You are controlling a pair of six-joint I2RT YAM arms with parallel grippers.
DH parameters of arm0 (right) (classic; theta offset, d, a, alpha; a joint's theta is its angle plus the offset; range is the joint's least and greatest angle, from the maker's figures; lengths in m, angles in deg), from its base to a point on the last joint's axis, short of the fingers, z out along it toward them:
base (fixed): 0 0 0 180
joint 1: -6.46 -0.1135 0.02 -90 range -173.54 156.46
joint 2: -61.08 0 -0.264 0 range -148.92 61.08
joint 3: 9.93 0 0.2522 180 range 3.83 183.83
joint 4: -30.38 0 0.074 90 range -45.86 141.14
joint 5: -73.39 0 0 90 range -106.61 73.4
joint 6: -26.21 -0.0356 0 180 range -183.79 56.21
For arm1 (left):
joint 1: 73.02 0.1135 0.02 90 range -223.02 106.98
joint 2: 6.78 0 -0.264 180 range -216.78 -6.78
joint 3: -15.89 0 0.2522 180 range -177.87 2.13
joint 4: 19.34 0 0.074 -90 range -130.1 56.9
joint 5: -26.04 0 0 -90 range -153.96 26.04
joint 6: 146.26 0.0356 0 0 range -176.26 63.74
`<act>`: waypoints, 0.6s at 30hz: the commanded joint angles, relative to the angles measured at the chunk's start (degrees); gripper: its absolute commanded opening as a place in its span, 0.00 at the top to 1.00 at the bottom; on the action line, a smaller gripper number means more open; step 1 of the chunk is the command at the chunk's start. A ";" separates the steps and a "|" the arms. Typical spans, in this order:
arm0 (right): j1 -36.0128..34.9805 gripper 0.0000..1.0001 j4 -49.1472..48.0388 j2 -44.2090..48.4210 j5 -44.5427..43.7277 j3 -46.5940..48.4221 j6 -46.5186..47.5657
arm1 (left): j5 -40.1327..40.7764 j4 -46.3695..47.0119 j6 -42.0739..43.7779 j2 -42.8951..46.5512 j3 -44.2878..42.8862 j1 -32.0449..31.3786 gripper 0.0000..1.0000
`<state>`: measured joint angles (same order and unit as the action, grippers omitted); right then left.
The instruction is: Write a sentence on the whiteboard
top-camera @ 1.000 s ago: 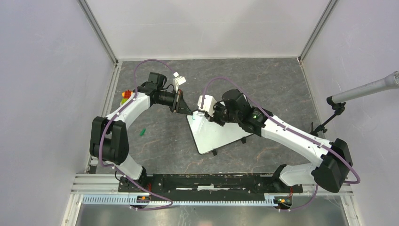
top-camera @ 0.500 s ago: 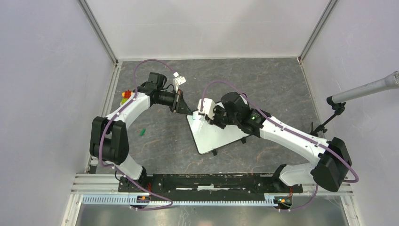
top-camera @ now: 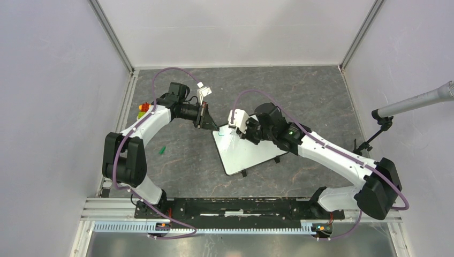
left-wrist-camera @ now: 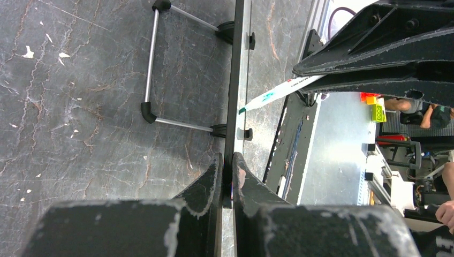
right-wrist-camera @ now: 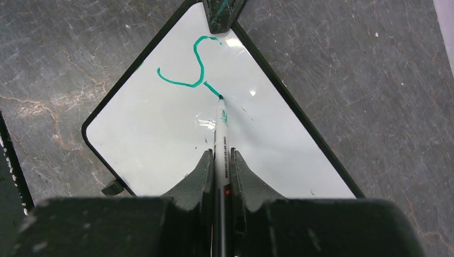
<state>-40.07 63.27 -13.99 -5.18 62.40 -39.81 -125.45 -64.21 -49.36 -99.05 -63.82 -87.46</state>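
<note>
Pinching the whiteboard's [right-wrist-camera: 155,144] top corner edge with left gripper [left-wrist-camera: 227,179], marker [right-wrist-camera: 221,128] with right gripper [right-wrist-camera: 220,160]. Lots of bare white beside the sentence's [right-wrist-camera: 199,61] start. Whiteboard's top right corner hidden behind right gripper.

Left claw [left-wrist-camera: 227,160] clamped tight, right claw [right-wrist-camera: 220,158] pinched narrow, both angled inward

The whiteboard [top-camera: 249,155] lies mid-table with its far corner crowded: the left gripper [left-wrist-camera: 227,168] pinches its edge there, and the right gripper [right-wrist-camera: 219,158], closed on a marker [right-wrist-camera: 221,126], reaches over it. Open tabletop [top-camera: 300,88] stretches behind and to the left, apart from a small green piece [top-camera: 161,150]. A microphone stand [top-camera: 375,136] blocks the right edge.
</note>
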 commanded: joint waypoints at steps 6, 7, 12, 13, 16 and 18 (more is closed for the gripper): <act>1.03 1.00 0.91 1.83 -0.82 1.38 0.88 | 0.89 0.97 2.13 -0.51 -1.48 -0.08 0.98; 1.08 1.00 0.94 1.99 0.05 1.61 0.82 | 0.77 0.97 2.07 -0.45 -1.47 -0.13 0.97; 1.09 1.00 0.20 2.41 3.67 2.83 0.03 | 0.67 0.98 2.20 -0.43 -1.37 -0.15 0.97; 1.09 1.00 -0.16 2.39 3.83 2.88 0.01 | 0.72 0.97 2.14 -0.44 -1.37 -0.09 0.97; 1.05 1.00 -1.02 1.64 4.54 3.14 0.01 | 0.69 0.97 2.24 -0.42 -1.30 -0.09 0.97; 1.06 1.00 -1.44 1.03 4.75 3.45 -0.07 | 0.76 0.97 2.23 -0.33 -1.32 -0.11 0.98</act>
<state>-39.17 64.34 -13.34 -2.23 62.82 -39.52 -125.61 -64.23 -49.36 -99.05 -63.82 -87.46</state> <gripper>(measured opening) 0.162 0.121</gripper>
